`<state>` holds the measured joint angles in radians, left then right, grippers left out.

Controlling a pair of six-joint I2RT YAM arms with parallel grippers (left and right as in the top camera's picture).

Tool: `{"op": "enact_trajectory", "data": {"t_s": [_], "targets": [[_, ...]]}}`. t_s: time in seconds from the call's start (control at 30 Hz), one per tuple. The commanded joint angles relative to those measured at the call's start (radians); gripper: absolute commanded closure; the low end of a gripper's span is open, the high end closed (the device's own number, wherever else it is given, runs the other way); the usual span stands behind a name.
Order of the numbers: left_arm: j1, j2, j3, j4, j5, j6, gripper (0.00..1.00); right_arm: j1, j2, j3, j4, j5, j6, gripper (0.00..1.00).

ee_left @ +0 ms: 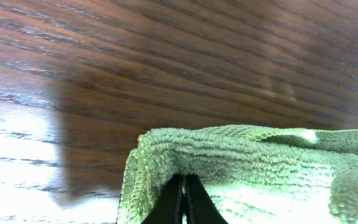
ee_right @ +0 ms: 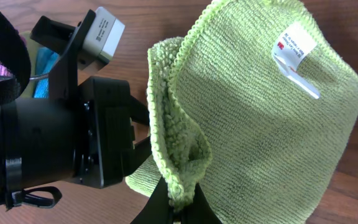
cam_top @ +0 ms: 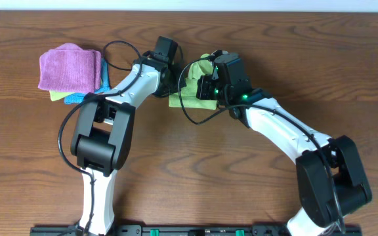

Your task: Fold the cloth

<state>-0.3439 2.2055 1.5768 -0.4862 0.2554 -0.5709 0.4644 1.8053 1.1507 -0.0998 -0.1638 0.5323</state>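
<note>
The lime-green cloth (cam_top: 189,92) lies bunched on the table at the back centre, between both arms. Its white and red tag (ee_right: 294,48) shows in the right wrist view. My left gripper (ee_left: 184,186) is shut on a folded edge of the cloth (ee_left: 241,168), whose fuzzy pile wraps round the fingertips. My right gripper (ee_right: 180,202) is shut on a pinched corner of the cloth (ee_right: 260,124), which hangs up and right from the jaws. Both grippers meet over the cloth in the overhead view, largely hiding it.
A purple cloth (cam_top: 69,67) sits on a teal cloth (cam_top: 77,98) and a strip of green at the back left. The left arm's wrist camera (ee_right: 101,34) stands close beside the right gripper. Dark wooden table (cam_top: 274,52) lies all round.
</note>
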Motion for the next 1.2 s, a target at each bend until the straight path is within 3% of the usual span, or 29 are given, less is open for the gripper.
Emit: {"op": "enact_trajectory", "data": {"t_s": [0.0,0.67,1.17], "targets": [[0.021,-0.031,-0.008,-0.014,-0.011,0.018,0.94,0.008,0.001,0.019,0.003,0.006,-0.018,0.99],[0.101,-0.134,-0.008,-0.011,0.003,0.059,0.94,0.061,0.055,0.043,0.01,0.015,-0.04,0.99],[0.186,-0.186,-0.008,-0.041,0.003,0.078,0.94,0.1,0.225,0.247,-0.073,0.002,-0.081,0.99]]}}
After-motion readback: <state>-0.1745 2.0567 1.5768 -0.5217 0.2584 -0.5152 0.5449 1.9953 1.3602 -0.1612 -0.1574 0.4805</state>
